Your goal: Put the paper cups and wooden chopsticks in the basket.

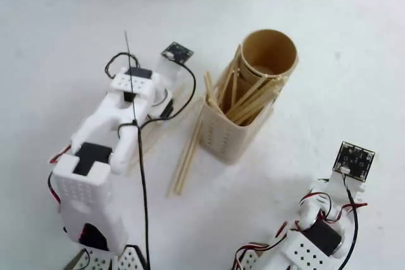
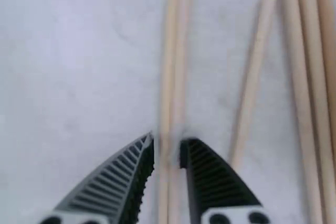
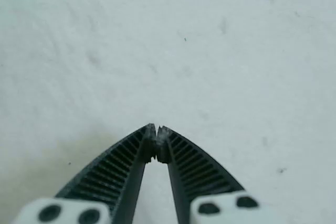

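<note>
Chopsticks point(image 2: 174, 66) seemingly loose within left pincer point(image 2: 167, 149)

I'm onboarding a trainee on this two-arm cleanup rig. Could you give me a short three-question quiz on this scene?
1. True or false: the paper cup sits in the basket.
2. What is the left pincer open around? A) a chopstick pair B) a cup C) nothing
3. Fill in: the right pincer is ___ over bare table.
Key: 1 true; 2 A; 3 shut.
</note>
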Motion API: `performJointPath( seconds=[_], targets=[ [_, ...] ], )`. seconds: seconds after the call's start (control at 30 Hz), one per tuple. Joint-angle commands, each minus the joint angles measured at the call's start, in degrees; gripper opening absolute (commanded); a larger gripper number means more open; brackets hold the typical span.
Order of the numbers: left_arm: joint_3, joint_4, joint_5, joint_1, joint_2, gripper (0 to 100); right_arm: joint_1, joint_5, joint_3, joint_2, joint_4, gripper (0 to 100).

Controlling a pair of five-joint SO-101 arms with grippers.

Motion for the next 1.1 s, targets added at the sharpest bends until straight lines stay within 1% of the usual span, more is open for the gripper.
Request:
performJointPath(
  seconds=[0.0,0.1,0.3,0.37,0.43,0.53,0.67,0.77,0.87,0.97,1.07],
  targets=[
    [-3.25,0.09,0.88,-3.12,0.31,3,0.31,0.53,0.62,0.22,0.22,1.8],
    [-3.34,0.0,3.52,-3.82,0.31,2,0.31,0.53,0.62,0.22,0.22,1.8],
    [-3.6,0.0,3.69,-4.44,-0.04,2,0.4,0.53,0.62,0.22,0.22,1.8],
    [-3.43,0.09,3.78,-4.62,-2.15,2,0.4,0.53,0.62,0.22,0.22,1.8],
    [-2.99,0.44,4.04,-4.97,-6.55,2,0.31,0.53,0.62,0.22,0.22,1.8],
    [-1.23,0.97,6.33,-5.41,-15.78,2,0.31,0.53,0.62,0.22,0.22,1.8],
    [2.02,1.14,6.86,-3.56,-30.81,2,0.31,0.53,0.62,0.22,0.22,1.8],
    [2.37,1.14,7.03,-1.45,-41.89,2,0.31,0.53,0.62,0.22,0.22,1.8],
    [1.58,-0.18,7.12,2.07,-51.82,2,0.4,0.53,0.62,0.22,0.22,1.8],
    [-0.97,-2.9,7.12,7.6,-59.56,2,0.4,0.53,0.62,0.22,0.22,1.8],
    [-3.69,-8.53,7.12,14.2,-62.81,2,0.31,0.53,0.62,0.22,0.22,1.8]
  ],
)
